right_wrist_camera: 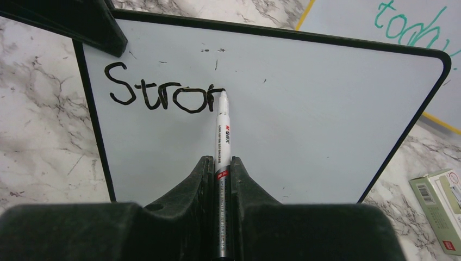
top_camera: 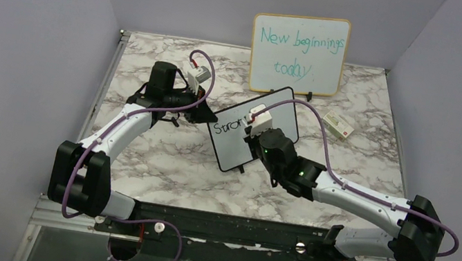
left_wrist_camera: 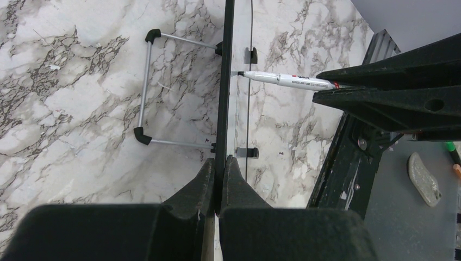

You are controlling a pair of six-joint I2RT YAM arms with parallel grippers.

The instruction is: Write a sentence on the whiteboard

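Note:
The small black-framed whiteboard [top_camera: 239,147] [right_wrist_camera: 304,125] stands tilted mid-table, with black letters "Stron" on its left part. My left gripper [top_camera: 201,113] [left_wrist_camera: 220,163] is shut on the whiteboard's edge [left_wrist_camera: 224,92], seen edge-on in the left wrist view. My right gripper [top_camera: 256,137] [right_wrist_camera: 222,162] is shut on a white marker [right_wrist_camera: 223,136] [left_wrist_camera: 288,81]. The marker's tip touches the board at the end of the last letter.
A larger wood-framed board [top_camera: 298,53] with teal writing "New beginnings today" leans at the back. A small white and green box [top_camera: 338,125] [right_wrist_camera: 439,209] lies to the right of the boards. The whiteboard's wire stand [left_wrist_camera: 145,87] rests on the marble behind it.

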